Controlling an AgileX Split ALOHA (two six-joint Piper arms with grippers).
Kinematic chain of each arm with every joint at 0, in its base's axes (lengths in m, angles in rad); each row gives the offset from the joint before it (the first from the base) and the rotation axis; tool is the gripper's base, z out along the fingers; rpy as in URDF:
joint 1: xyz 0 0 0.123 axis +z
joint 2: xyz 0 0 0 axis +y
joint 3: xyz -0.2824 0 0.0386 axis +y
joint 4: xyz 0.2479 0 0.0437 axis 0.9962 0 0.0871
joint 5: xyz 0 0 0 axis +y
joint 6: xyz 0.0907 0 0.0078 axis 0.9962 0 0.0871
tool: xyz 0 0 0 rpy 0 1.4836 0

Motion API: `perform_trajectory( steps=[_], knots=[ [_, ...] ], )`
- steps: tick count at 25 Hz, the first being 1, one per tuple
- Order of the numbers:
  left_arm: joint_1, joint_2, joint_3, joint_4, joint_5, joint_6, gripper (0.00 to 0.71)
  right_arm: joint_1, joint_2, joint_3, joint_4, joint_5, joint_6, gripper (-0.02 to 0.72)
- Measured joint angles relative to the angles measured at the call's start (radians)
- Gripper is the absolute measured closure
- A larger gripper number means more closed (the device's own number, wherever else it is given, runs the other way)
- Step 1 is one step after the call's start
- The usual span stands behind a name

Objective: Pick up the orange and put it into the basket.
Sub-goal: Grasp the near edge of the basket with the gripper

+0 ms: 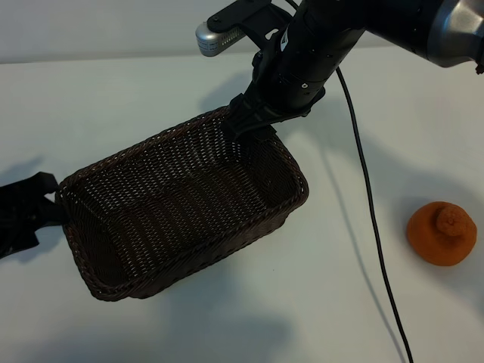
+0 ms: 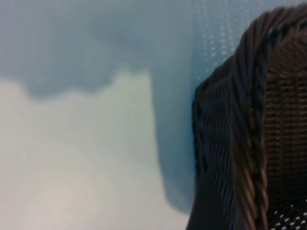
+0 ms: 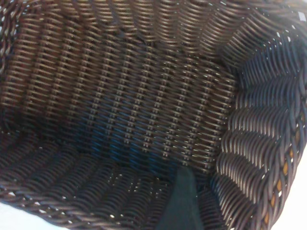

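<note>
Two grippers sit at opposite ends of the basket [image 1: 181, 204]. At the far end, the right gripper [image 1: 243, 130] hangs from its arm with its fingers spread wide and empty; one dark finger [image 3: 182, 203] dips just inside the braided rim, close against the end wall, though whether it touches the weave cannot be told. At the near-left end, the left gripper [image 1: 26, 212] is raised above the counter [image 1: 227, 318], just beside the basket's corner; its jaws also stand wide apart and hold nothing, and its wrist view shows only the woven corner and bare counter next to it. Inside, the wicker floor shows bare. Well apart from both grippers, the orange [image 1: 442, 233] rests on the counter off the basket's right side, knob up, with a black cable [image 1: 370, 219] trailing between it and the basket and open counter around it.
</note>
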Motion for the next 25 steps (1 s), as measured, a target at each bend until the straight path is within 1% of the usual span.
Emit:
perform_trajectory(
  steps=[8, 14, 17, 22, 25],
  knots=[
    [0.000, 0.104, 0.000, -0.143, -0.045, 0.137, 0.183, 0.000, 0.000, 0.000, 0.000, 0.001, 0.000, 0.108],
    [-0.005, 0.179, 0.000, -0.216, -0.075, 0.209, 0.183, 0.000, 0.000, 0.000, 0.000, 0.001, -0.001, 0.108],
    [-0.043, 0.205, 0.000, -0.238, -0.116, 0.230, 0.183, 0.000, 0.000, 0.000, 0.000, 0.001, -0.003, 0.108],
    [-0.150, 0.283, 0.000, -0.272, -0.211, 0.232, 0.183, 0.000, 0.000, 0.000, 0.000, 0.003, -0.003, 0.108],
    [-0.191, 0.329, 0.000, -0.289, -0.244, 0.233, 0.183, 0.000, 0.000, 0.000, -0.001, 0.009, -0.007, 0.108]
  ],
)
